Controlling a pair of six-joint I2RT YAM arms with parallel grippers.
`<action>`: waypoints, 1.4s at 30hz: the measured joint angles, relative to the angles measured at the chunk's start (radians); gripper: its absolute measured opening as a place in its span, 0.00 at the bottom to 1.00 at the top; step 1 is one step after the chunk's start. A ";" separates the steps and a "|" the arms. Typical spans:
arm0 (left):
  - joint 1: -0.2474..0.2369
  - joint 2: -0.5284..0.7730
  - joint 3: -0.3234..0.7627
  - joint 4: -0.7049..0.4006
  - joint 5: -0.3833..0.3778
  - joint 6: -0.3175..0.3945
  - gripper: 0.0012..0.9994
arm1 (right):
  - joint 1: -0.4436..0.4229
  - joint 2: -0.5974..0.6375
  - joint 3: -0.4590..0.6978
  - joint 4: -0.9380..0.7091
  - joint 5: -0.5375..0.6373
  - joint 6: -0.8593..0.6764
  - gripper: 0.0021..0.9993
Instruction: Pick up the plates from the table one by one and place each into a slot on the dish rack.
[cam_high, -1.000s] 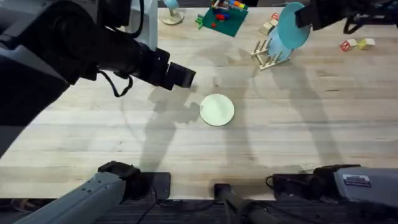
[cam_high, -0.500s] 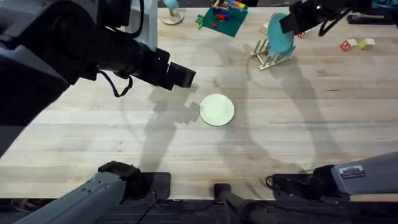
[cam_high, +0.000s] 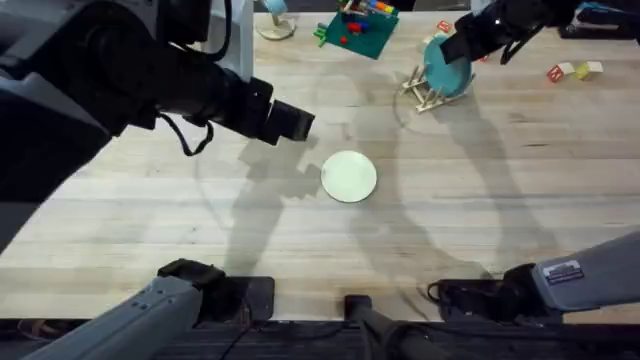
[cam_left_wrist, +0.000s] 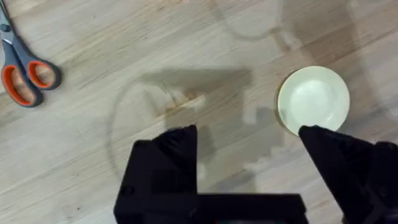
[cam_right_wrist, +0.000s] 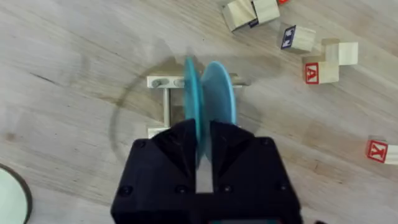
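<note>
Pale plank counter (cam_high: 520, 170) carries everything. Right gripper (cam_right_wrist: 203, 144) pinches the stiff turquoise plate's (cam_right_wrist: 211, 99) rim above the small wooden peg rack (cam_high: 428, 92). Left gripper (cam_left_wrist: 249, 152) gapes beside the light, slippery cream plate (cam_left_wrist: 313, 99); grip its edge.

turquoise-blue plate (cam_high: 443, 66) stands on edge over dish rack (cam_high: 428, 92) at far right of table (cam_high: 480, 200), rim pinched by right gripper (cam_right_wrist: 203, 146); lower edge among pegs, exact slot unclear. rack: small light-wood frame, thin upright dowels. cream-yellow plate (cam_high: 349, 176) round, lies flat near table middle, well apart from rack. table: pale planks, visible grain.
</note>
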 joint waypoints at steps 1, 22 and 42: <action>0.000 0.000 0.000 0.000 0.000 0.000 1.00 | 0.000 0.000 0.000 0.000 0.000 -0.001 0.16; 0.000 0.000 0.000 0.000 0.000 0.000 0.98 | 0.051 -0.234 0.005 -0.144 -0.001 0.000 0.47; 0.000 0.000 0.000 -0.012 0.002 0.003 0.06 | 0.079 -0.641 -0.154 -0.344 -0.002 0.110 1.00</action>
